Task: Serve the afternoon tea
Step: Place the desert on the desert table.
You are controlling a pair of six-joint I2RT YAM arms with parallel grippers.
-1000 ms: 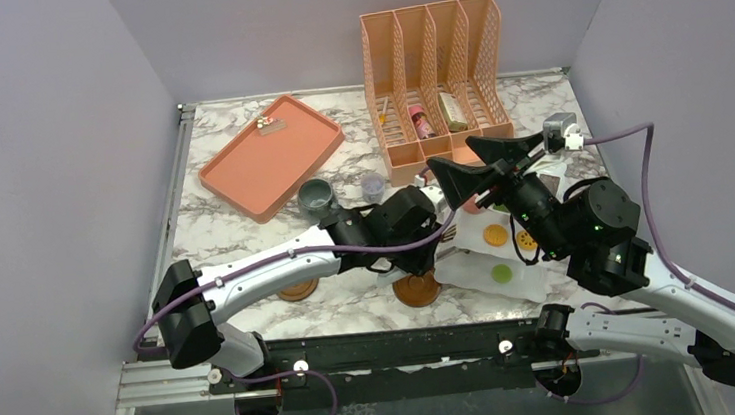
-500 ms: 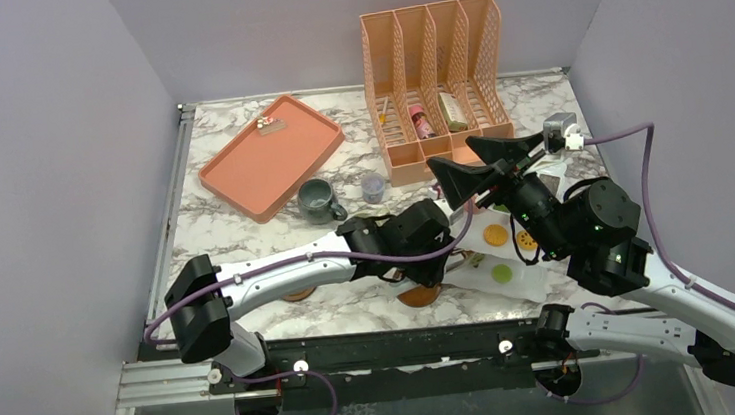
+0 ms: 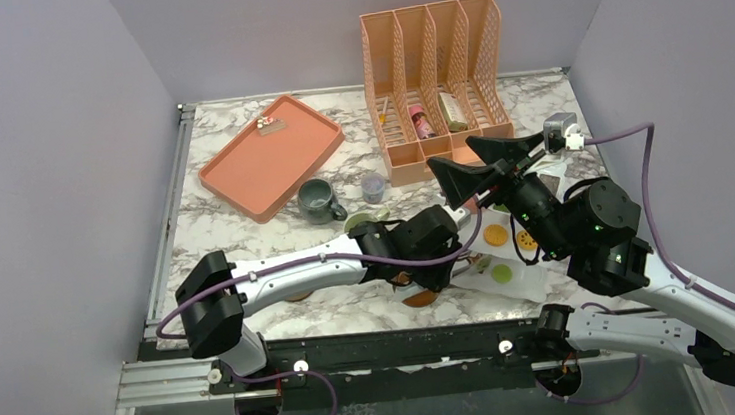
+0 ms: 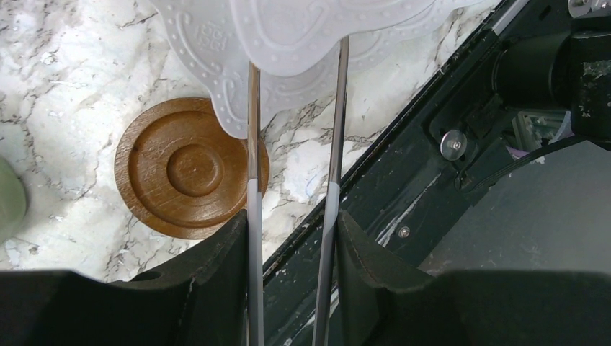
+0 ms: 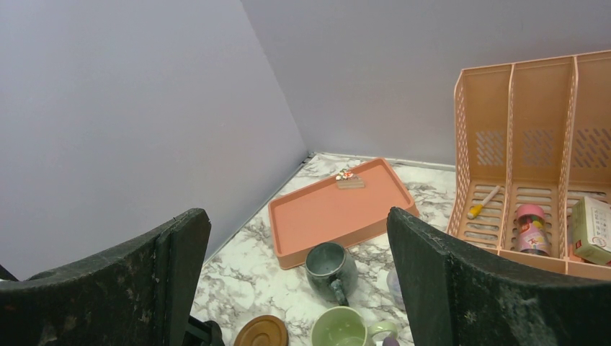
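Note:
My left gripper is shut on a pair of thin metal tongs, whose two arms reach to the edge of the white plate. A round brown coaster lies just left of the tongs, partly under the plate. On the plate are orange, yellow and green cookies. The grey-blue mug stands by the tray. The pale green mug and a second coaster are near my left arm. My right gripper hangs open, high above the table.
An orange tray with small toy pieces lies at the back left. A peach file organiser holds a pink bottle. A tiny lilac cup stands before it. The black table frame runs close by the tongs.
My left arm has shifted slightly right and lower, keeping the tongs by the plate. The right arm has not moved.

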